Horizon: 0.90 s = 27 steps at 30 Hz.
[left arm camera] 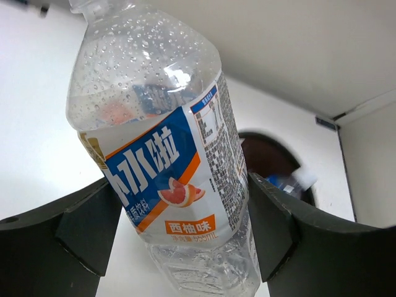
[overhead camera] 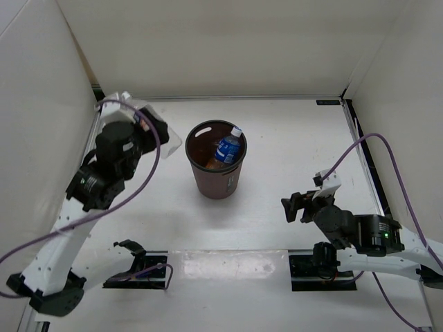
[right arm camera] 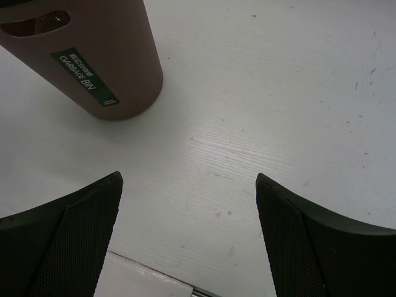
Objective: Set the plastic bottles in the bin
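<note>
- Top external view: the brown garbage bin (overhead camera: 216, 183) stands mid-table with a blue-label bottle (overhead camera: 228, 148) already in it, cap poking up past the rim. There's an orange-ish patch down inside too. Might be another bottle, can't tell.
- So at least one is done. One more is in hand: a clear grapefruit-label bottle (left arm camera: 162, 161), which looks lifted off the table, left of the bin and not over the rim yet.
- No other bottle shows on the table (overhead camera: 291, 131), so I'd guess we're near the end.
- Left gripper (overhead camera: 154, 128) is clamped round that bottle's middle, with both fingers (left arm camera: 86, 229) pressed against the label.
- Right gripper (right arm camera: 189, 235) is spread wide with nothing in it, hanging well above the table to the right of the bin.
</note>
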Tool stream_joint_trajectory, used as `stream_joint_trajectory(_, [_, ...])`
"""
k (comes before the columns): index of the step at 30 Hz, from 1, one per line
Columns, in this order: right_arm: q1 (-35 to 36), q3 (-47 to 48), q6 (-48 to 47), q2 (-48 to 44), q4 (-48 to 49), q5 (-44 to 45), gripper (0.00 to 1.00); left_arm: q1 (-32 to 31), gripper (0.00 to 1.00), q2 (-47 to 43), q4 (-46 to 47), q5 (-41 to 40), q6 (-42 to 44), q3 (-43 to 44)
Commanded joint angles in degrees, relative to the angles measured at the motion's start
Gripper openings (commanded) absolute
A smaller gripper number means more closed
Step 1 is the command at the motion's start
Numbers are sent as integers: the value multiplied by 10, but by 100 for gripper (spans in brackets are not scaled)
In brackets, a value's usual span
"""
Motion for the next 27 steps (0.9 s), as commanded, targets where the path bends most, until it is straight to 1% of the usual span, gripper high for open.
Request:
stream_joint_trajectory(1, [-3,-3,-3,6,19,16,90,-23,37,85,-6,-45,84,87])
stream_joint_trajectory(2, [-3,-3,-3,8,19,17,90,-45,37,119,-9,-82,103,139])
stream_joint_trajectory(3, [-3,-3,-3,10,19,17,90,-69,37,133,-8,-98,127,152])
stream_joint_trajectory(4, [-4,-3,-3,10,19,17,90,-93,37,177,-5,-130,154,172])
stream_joint_trajectory(5, [-5,-3,-2,11,18,17,90,-106,37,190,8,-166,168,181])
stream_joint_trajectory(6, [-4,-3,-3,12,19,18,90,-138,37,203,16,-177,185,182])
stream_joint_trajectory(7, [-4,-3,-3,13,17,16,90,-149,37,236,21,-202,221,186])
stream_joint_trajectory(8, [-4,-3,-2,14,17,19,90,-159,37,245,24,-234,229,183])
stream_joint_trajectory(9, [-2,-2,-1,12,17,18,90,-182,37,252,34,-264,233,173])
stream_joint_trajectory(10, [-1,-3,0,13,18,18,90,-189,37,264,50,-275,251,160])
stream_joint_trajectory(11, [-2,-1,-1,12,17,16,90,-195,37,271,59,-307,257,152])
stream_joint_trajectory(12, [-1,-3,-1,12,18,18,90,-213,37,278,91,-315,270,144])
stream_joint_trajectory(15, [-1,-3,-2,14,17,16,90,-230,37,297,116,-343,290,126])
stream_joint_trajectory(19, [-2,-3,-3,13,18,18,90,-240,38,316,120,-356,297,137])
stream_joint_trajectory(20, [-2,-3,-1,13,19,17,90,-242,41,326,122,-362,297,138])
stream_joint_trajectory(21, [-1,-3,-3,13,19,17,90,-243,41,327,122,-364,296,137])
stream_joint_trajectory(23, [-1,-3,-3,13,19,16,90,-250,44,340,124,-375,297,136])
stream_joint_trajectory(26, [-3,-3,-3,12,19,18,90,-260,69,353,122,-396,292,136])
stream_joint_trajectory(27, [-1,-3,-3,13,19,16,90,-265,76,359,121,-419,290,136])
